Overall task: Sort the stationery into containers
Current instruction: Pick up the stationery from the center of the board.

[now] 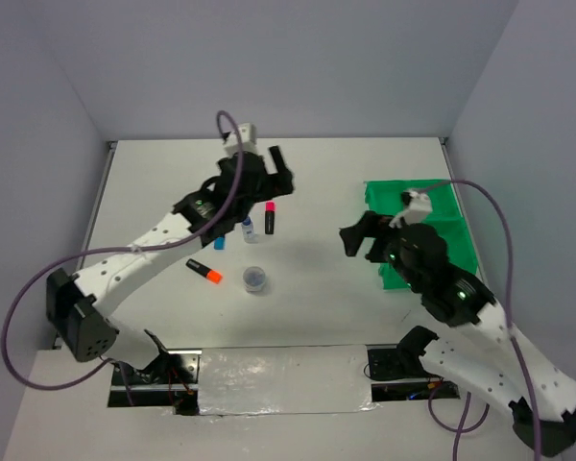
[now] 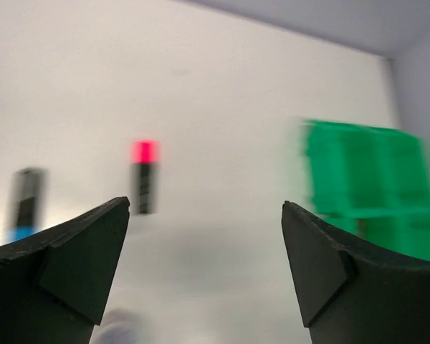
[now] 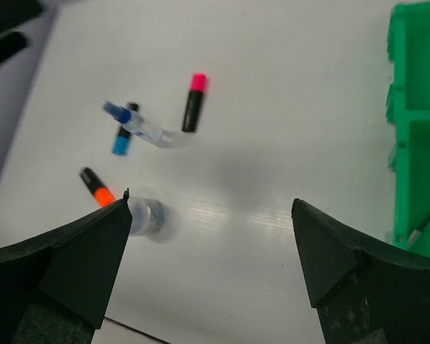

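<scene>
Nearest: orange-capped highlighter and round clear jar, near each other but not touching, on tabletop. Behind them: blue-capped highlighter, small blue-capped bottle, pink-capped highlighter, in tight cluster. All five lie loose, well apart from green tray at right; tray contents mostly hidden by arm. Sorting judged far from done. Right jaws apart, empty, beside tray's left edge, facing cluster. Left jaws apart, empty, over far side of cluster near pink-capped highlighter, likely next pick. No writing legible.
</scene>
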`<state>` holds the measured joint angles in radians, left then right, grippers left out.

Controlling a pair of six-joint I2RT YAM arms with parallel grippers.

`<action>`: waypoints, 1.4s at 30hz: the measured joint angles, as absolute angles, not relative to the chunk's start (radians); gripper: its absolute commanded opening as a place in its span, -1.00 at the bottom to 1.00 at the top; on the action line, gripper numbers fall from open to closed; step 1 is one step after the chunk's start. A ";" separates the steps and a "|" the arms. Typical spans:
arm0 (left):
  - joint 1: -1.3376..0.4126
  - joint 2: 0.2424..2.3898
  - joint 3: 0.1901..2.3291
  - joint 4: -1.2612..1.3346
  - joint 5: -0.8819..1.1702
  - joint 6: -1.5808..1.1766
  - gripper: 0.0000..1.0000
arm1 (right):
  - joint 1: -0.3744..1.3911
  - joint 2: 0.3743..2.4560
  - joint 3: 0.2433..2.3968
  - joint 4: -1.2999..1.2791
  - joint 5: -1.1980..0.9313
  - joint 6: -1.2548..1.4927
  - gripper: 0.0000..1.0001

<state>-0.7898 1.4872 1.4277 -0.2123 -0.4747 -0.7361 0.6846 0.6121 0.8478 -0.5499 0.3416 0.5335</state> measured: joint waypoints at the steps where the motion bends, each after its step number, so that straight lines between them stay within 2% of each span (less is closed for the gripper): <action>1: -0.752 1.444 1.391 -0.276 -0.496 -0.743 0.99 | 0.685 0.696 0.852 -0.523 0.323 0.535 0.99; 6: -0.551 1.229 1.162 -0.558 -0.556 -0.765 0.99 | 0.706 1.128 0.909 -0.413 0.289 0.556 0.99; 8: -0.502 1.138 1.093 -0.634 -0.570 -0.763 0.99 | 0.722 1.235 0.922 -0.390 0.280 0.564 0.99; 12: -0.481 0.962 1.042 -0.739 -0.587 -0.751 0.99 | 0.777 1.340 0.930 -0.276 0.237 0.545 0.99; 19: -0.481 0.696 1.014 -0.821 -0.618 -0.622 0.99 | 0.874 1.560 1.057 -0.043 0.110 0.331 0.99; 26: -0.481 0.594 0.925 -0.825 -0.616 -0.574 0.99 | 0.876 1.809 1.272 -0.002 0.114 0.224 0.94; 30: -0.480 0.590 0.921 -0.810 -0.597 -0.555 0.99 | 0.876 1.891 1.347 -0.006 0.124 0.197 0.58; 31: -0.480 0.592 0.920 -0.806 -0.591 -0.551 0.98 | 0.876 1.906 1.359 -0.006 0.124 0.191 0.42; 34: -0.480 0.600 0.920 -0.798 -0.573 -0.544 0.99 | 0.877 1.938 1.379 -0.003 0.128 0.180 0.18; 38: -0.480 0.612 0.920 -0.786 -0.549 -0.525 0.99 | 0.877 1.953 1.379 0.002 0.146 0.168 0.01; 39: -0.480 0.614 0.917 -0.781 -0.543 -0.522 0.99 | 0.877 1.954 1.379 0.004 0.150 0.165 -0.13; 40: -0.480 0.614 0.915 -0.780 -0.536 -0.521 0.99 | 0.878 1.954 1.379 0.007 0.157 0.160 -0.18; 42: -0.480 0.617 0.913 -0.779 -0.523 -0.517 0.99 | 0.878 1.954 1.379 0.012 0.170 0.157 -0.20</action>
